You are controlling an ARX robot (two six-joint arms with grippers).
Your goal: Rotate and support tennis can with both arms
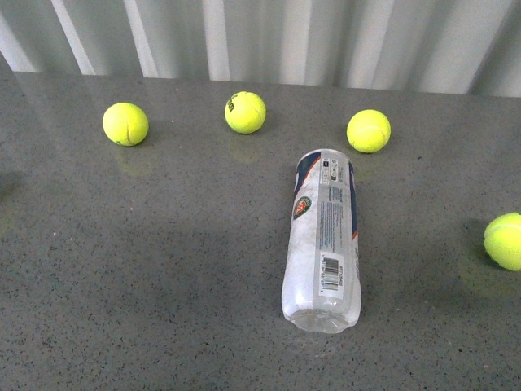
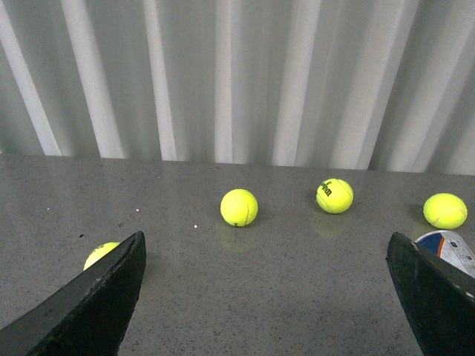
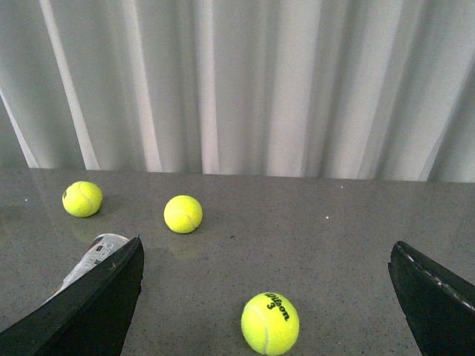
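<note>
The tennis can [image 1: 323, 240] lies on its side on the grey table, a clear tube with a blue-and-white label, a round badge and a barcode facing up. Its clear end points toward me. No arm shows in the front view. My left gripper [image 2: 267, 237] is open over bare table, and the can's far end [image 2: 449, 248] peeks out beside one finger [image 2: 438, 297]. My right gripper [image 3: 267, 245] is also open, with the can's end [image 3: 96, 252] just past one finger [image 3: 89, 311]. Neither gripper touches the can.
Three yellow tennis balls [image 1: 124, 124] [image 1: 245, 112] [image 1: 368, 131] sit in a row behind the can, and another ball [image 1: 505, 241] lies at the right edge. A ball printed "Wilson 3" [image 3: 270, 323] lies on the table between the right fingers. A corrugated white wall [image 1: 269, 37] backs the table.
</note>
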